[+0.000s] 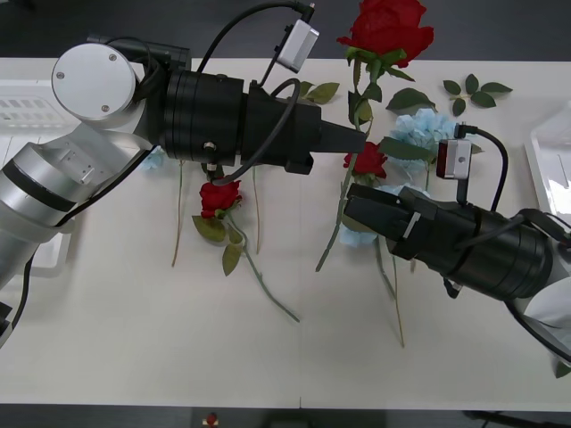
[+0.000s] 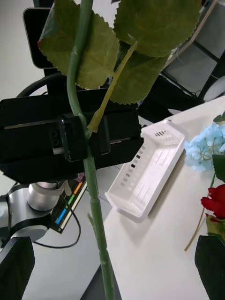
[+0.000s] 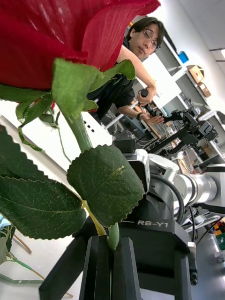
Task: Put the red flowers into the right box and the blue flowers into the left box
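**Rose held aloft between two grippers over the table**

While the white table point(image 1: 134, 357) is spread with flowers, it is crossed from both sides by the two black arms. The left gripper point(image 1: 357, 138) is reached in from the left, and its black fingers point(image 3: 110, 267) are seen pressed together on the green stem of a red rose point(image 1: 385, 28), just below a pair of serrated leaves. The bloom is carried above and beyond that gripper, toward the far edge of the table, and the stem is seen hanging down past it toward the near side.

The right gripper point(image 1: 357, 207) is brought in from the right, just on the near side of the left gripper. Its fingers point(image 2: 16, 267) are spread wide apart at the two corners of the right wrist view, with the held stem running between them untouched.

The left box point(image 2: 147, 176), a white tray with a slotted rim, is seen well apart from the right gripper at the table's left edge, partly behind the left arm. The right box point(image 1: 546, 156) is glimpsed at the table's right edge, beyond the right arm.

Pale blue flowers point(image 1: 419, 129) are lying just beyond the right gripper, with a second red rose point(image 1: 368, 160) between the two grippers. A third red rose point(image 1: 219, 196) is lying below the left arm, its stem stretched toward the near edge. Loose leaf sprigs point(image 1: 473, 92) are scattered well beyond the right gripper.
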`<state>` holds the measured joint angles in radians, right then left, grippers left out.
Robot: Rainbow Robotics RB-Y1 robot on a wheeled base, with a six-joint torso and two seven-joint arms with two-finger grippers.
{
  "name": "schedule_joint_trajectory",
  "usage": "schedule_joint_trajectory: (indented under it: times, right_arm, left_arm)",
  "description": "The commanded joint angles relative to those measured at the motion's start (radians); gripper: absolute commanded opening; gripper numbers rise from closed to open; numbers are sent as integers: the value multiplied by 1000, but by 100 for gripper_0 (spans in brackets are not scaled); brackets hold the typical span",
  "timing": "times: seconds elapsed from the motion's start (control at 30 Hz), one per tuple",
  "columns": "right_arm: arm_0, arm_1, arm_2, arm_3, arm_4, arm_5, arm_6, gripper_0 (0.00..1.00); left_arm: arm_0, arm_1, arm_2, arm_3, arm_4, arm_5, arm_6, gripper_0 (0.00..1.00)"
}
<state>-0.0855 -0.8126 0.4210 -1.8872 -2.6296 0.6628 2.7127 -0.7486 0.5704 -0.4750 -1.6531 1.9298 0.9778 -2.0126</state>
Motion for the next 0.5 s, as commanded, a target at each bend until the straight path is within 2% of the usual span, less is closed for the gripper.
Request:
schedule_joint_trajectory:
  times: [0.03, 0.2, 0.5]
  right_arm:
    - [13, 50, 4, -27, -1, -14, -7, 100]
    - [27, 118, 4, -27, 22, -51, -7, 100]
    - [58, 151, 19, -27, 22, -66, -7, 100]
  left_arm:
    - [-26, 5, 23, -16, 5, -5, -43, 0]
    - [-26, 5, 23, -16, 5, -5, -43, 0]
    - [-26, 5, 23, -16, 5, -5, -43, 0]
